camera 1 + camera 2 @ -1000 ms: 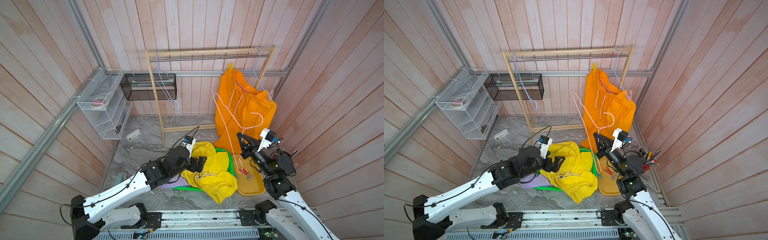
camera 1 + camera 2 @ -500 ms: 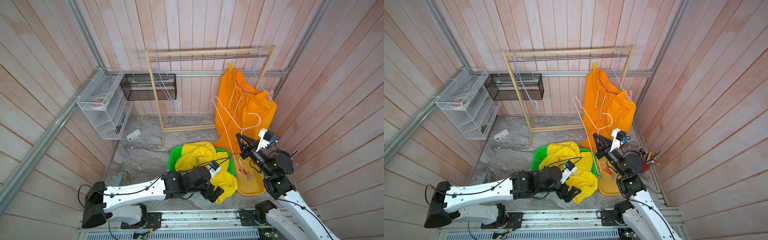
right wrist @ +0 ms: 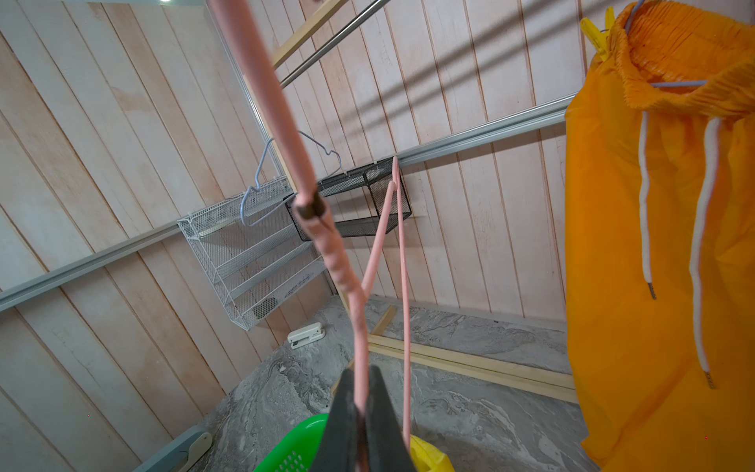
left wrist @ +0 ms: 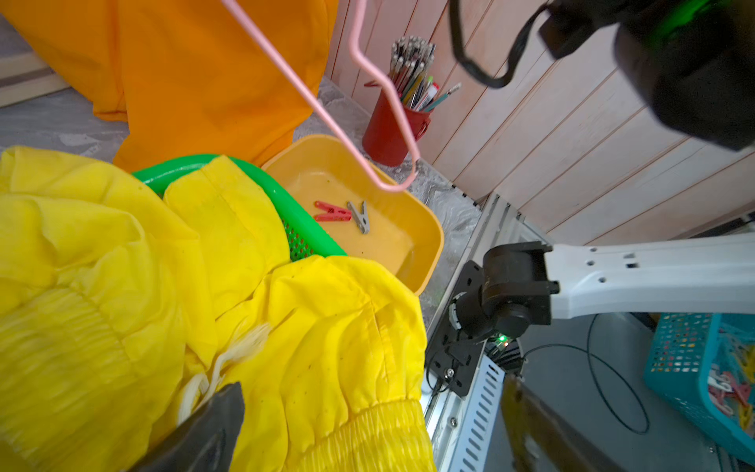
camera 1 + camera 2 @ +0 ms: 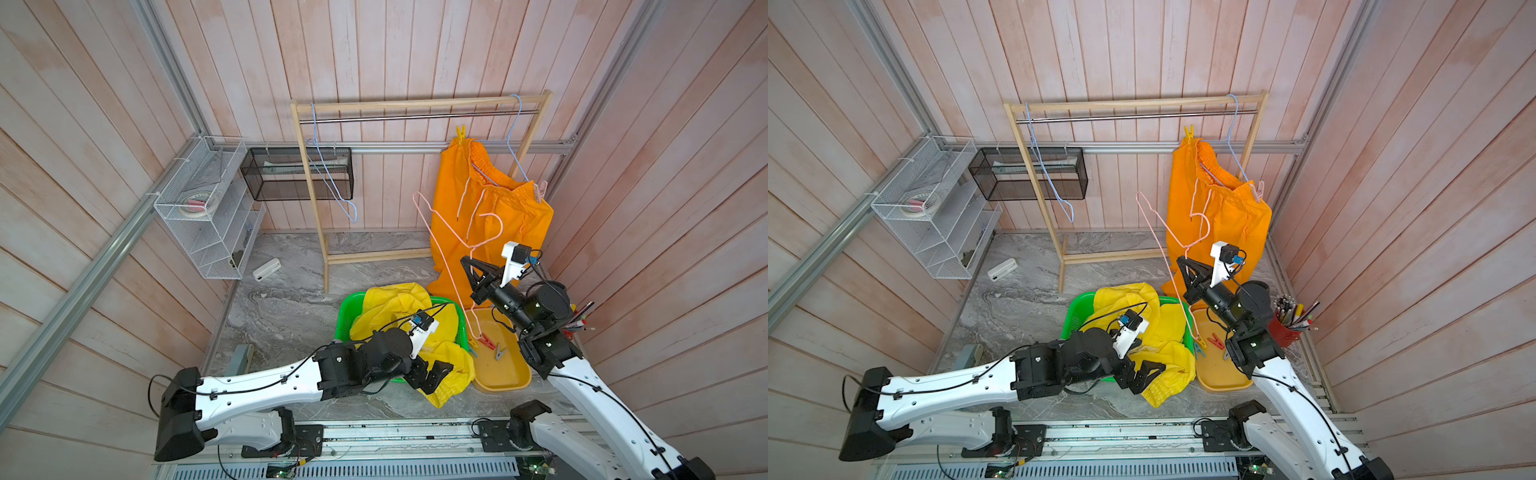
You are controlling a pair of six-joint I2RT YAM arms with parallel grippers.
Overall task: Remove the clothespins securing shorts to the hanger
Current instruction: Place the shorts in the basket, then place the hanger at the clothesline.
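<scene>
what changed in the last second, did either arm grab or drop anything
The left gripper swung from the left side of the yellow shorts round to their near edge, open throughout, grabbing nothing. The right gripper stayed shut on the pink hanger; the orange shorts still hang.

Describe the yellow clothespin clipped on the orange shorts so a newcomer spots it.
Find the wooden rack at the back; the orange shorts hang on it. The yellow clothespin stands on the waistband's highest corner, unlike the pale pink one lower down.
</scene>
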